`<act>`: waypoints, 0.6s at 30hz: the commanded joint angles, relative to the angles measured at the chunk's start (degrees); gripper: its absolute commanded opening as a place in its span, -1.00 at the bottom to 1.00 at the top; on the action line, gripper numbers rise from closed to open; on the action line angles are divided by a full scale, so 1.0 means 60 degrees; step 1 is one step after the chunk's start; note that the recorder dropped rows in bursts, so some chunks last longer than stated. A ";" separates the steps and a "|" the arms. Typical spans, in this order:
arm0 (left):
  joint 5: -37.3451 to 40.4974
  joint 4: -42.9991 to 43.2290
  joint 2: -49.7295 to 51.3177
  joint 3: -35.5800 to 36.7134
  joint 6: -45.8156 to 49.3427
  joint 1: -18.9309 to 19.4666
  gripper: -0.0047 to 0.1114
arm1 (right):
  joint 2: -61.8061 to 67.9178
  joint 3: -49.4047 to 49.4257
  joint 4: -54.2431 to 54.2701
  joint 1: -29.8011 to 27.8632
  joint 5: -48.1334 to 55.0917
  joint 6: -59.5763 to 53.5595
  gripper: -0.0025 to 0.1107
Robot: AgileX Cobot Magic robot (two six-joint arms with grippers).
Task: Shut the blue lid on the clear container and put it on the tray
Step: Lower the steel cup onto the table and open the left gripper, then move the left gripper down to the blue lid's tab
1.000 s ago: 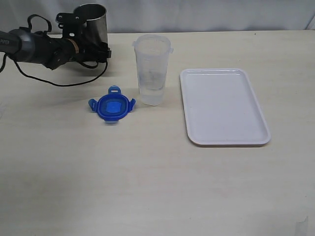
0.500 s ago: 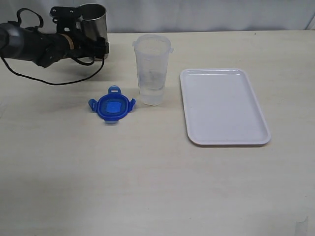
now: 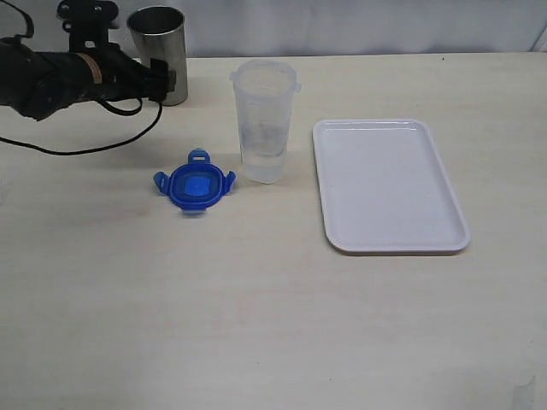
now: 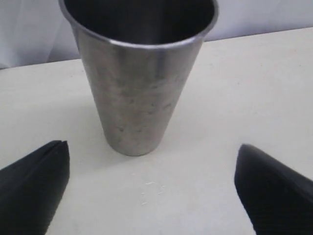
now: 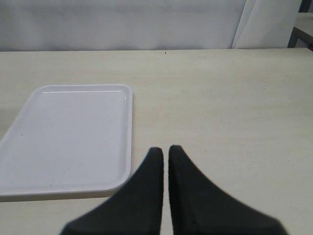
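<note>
Lid off, container open-mouthed, both grippers apart from them.

On the near side of the tall clear plastic container (image 3: 265, 120) the pale beige table (image 3: 256, 325) gives wide open room. The small round bright-blue lid (image 3: 195, 184) lies flat just left of the container and slightly nearer, not touching its base. The flat white rectangular tray (image 3: 389, 184) lies to the container's right, with a gap between rim and base. Farther back and left stands a grey steel cup (image 3: 160, 53). The left gripper (image 4: 151, 149) faces the cup, jaws spread wide, gripping nothing. The right gripper (image 5: 166, 149), fingers pressed together, is over table outside the tray's rim.
</note>
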 commanded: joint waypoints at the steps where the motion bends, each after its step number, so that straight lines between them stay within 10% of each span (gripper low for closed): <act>1: 0.0259 -0.0076 -0.1170 0.0654 -0.0037 -0.0007 0.54 | -0.0044 0.0023 0.0006 -0.0021 -0.0103 -0.0059 -0.88; 13: 0.4790 -0.0095 -0.3883 0.0760 -0.0037 -0.0007 0.54 | -0.0044 0.0023 0.0006 -0.0021 -0.0103 -0.0059 -0.88; 18: 0.9208 -0.1924 -0.3819 -0.0399 0.1142 -0.0007 0.54 | -0.0044 0.0023 0.0006 -0.0021 -0.0103 -0.0059 -0.88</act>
